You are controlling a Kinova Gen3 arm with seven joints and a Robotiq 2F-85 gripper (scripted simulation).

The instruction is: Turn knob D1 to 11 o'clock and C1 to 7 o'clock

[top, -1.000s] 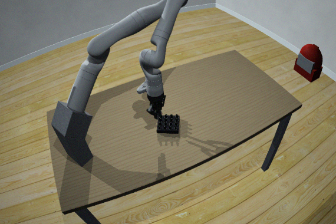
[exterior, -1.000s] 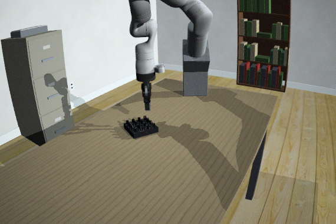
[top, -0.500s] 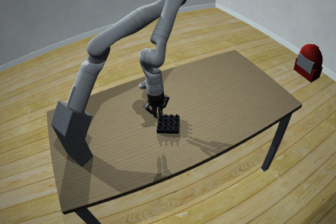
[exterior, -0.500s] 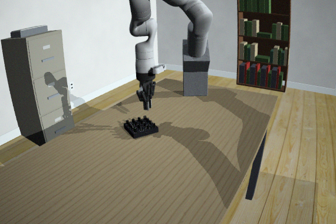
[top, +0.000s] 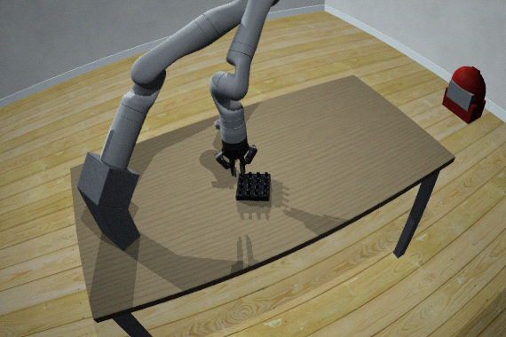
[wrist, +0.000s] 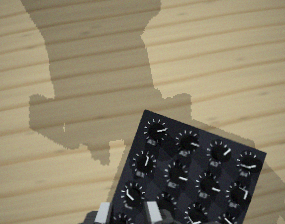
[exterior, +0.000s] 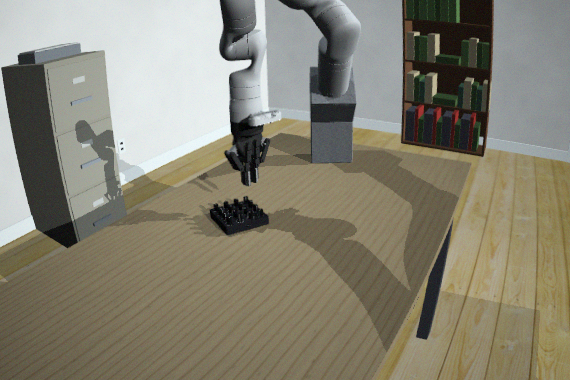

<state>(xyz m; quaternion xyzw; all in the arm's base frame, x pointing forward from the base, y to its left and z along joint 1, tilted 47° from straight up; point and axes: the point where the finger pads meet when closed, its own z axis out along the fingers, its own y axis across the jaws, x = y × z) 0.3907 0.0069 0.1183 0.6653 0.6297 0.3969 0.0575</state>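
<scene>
While the jaws sit nearly together and grip nothing, your dark two-finger gripper hangs above one corner of the black square knob box, clear of every knob. That box stands on its feet mid-way across the brown wooden table. You can't read D1 or C1 here; judge both turns as pending.

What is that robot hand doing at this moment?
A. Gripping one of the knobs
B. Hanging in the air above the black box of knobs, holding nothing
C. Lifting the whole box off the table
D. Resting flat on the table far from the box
B: in the exterior view the gripper hangs clear above the knob box, its fingers nearly together with nothing between them.
</scene>
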